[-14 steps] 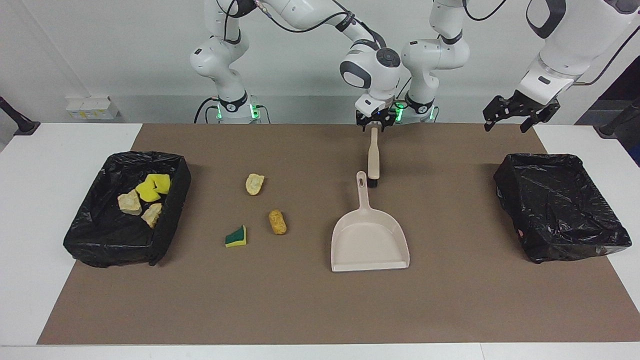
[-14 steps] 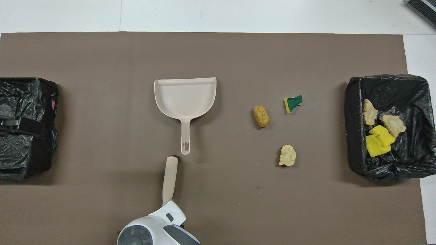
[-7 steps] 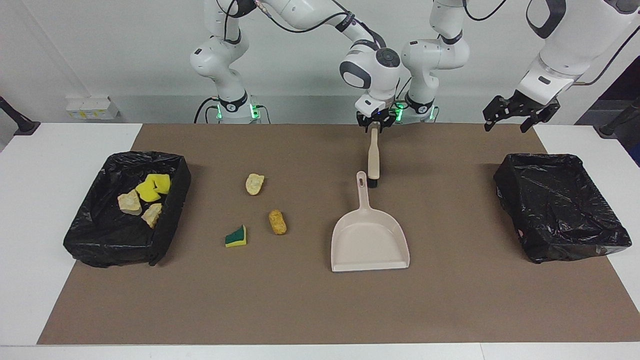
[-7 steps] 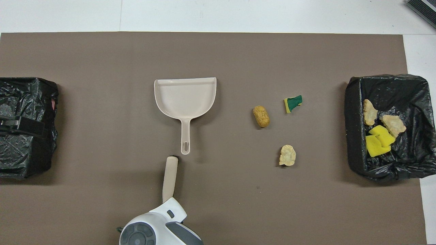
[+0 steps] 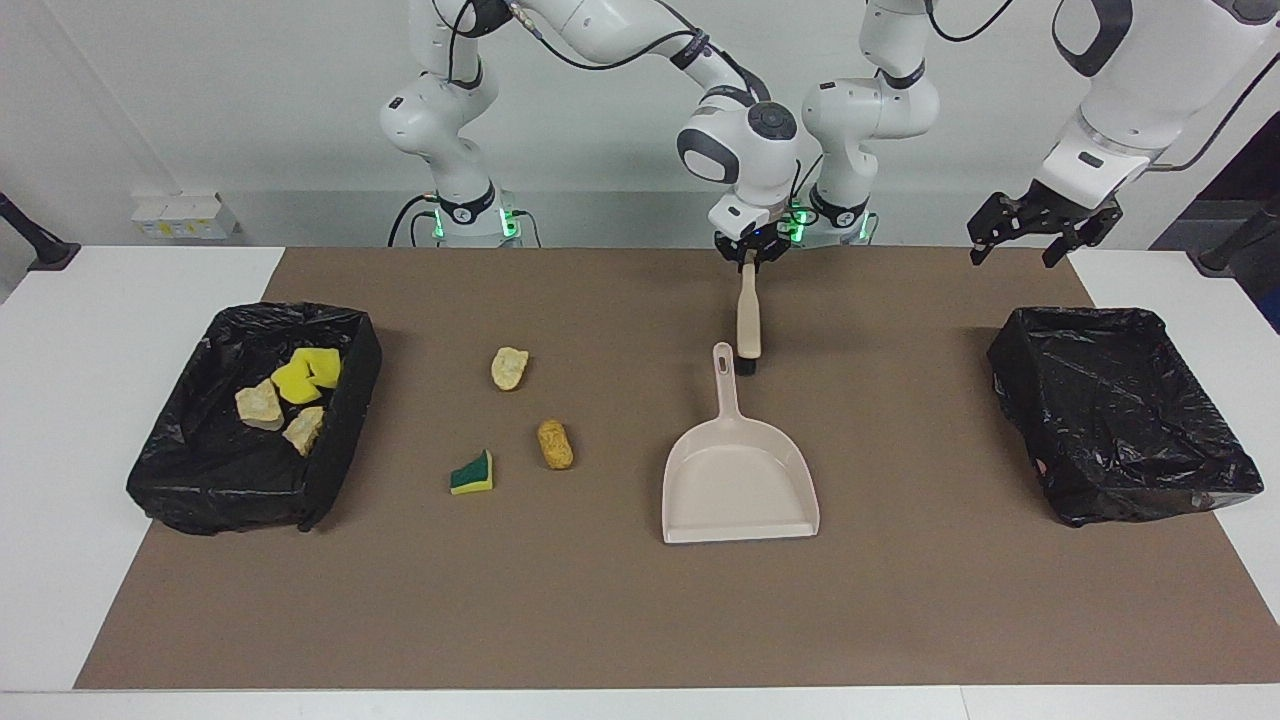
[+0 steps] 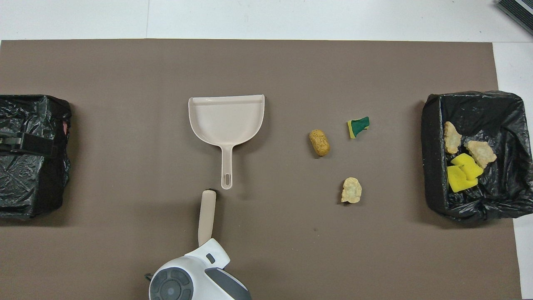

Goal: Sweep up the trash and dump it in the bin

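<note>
Trash: three scraps lie loose on the brown mat (image 5: 900, 600), left of centre in the facing view: a pale bread-like piece (image 5: 509, 368), a golden bread-like piece (image 5: 554, 444) below it, and a green-and-yellow sponge wedge (image 5: 471, 473) lower left of that. Four more scraps, two yellow sponge chunks (image 5: 306, 374) and two tan pieces (image 5: 259, 405), sit inside the black-lined bin (image 5: 190, 480) at frame left. A second black-lined bin (image 5: 1120, 480) stands at frame right.

The beige dustpan (image 5: 738, 480) lies at centre, handle toward the top. The brush (image 5: 747, 320) lies just above that handle.

Right end effector (image 5: 748, 258): clamped on the brush handle's top end. Left end effector (image 5: 1030, 232): fingers spread, holding nothing, raised at upper right above the desk (image 5: 60, 400).
</note>
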Robot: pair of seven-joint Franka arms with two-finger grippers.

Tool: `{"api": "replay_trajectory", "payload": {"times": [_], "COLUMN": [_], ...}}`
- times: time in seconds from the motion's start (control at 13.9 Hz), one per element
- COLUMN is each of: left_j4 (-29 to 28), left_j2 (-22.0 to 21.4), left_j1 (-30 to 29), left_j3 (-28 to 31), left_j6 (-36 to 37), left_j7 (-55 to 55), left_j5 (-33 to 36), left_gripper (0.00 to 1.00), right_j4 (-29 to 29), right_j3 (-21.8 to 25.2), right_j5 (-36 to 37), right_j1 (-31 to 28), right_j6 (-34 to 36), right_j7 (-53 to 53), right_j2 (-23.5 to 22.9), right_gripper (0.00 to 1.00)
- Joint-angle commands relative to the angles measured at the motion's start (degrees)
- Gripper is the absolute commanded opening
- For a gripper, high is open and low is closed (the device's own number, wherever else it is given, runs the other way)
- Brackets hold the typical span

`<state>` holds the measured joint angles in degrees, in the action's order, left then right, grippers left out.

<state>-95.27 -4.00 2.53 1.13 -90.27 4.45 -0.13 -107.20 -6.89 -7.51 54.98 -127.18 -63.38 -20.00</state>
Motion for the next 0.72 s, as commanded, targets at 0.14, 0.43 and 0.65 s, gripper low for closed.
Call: {"api": "replay_trajectory", "payload": {"times": [0.14, 0.43, 0.65], "left_j4": [-0.36, -0.1, -0.18], "left_j2": [-0.14, 0.3, 1.0], "left_j1": [0.46, 0.46, 2.13], "left_j3": [0.27, 0.36, 0.01], "left_j6": [-1.49, -4.39, -4.3], "left_j7": [-1.19, -3.93, -5.93], "left_j5": [-0.14, -2.16, -2.25], "left_gripper": [1.0, 1.0, 1.0], "right_j4": [-0.73, -1.17, -2.22], "right_j3": [-0.32, -0.85, -0.85], "right_j5": [0.75, 0.13, -0.31], "right_j1": [-2.16, -1.37, -1.63], "right_j6": [0.17, 10.78, 23.42], "right_j7": [-2.1, -10.0, -12.21], "right_j2": [3.03, 6.46, 8.48], "right_gripper": [0.0, 0.0, 0.0]}}
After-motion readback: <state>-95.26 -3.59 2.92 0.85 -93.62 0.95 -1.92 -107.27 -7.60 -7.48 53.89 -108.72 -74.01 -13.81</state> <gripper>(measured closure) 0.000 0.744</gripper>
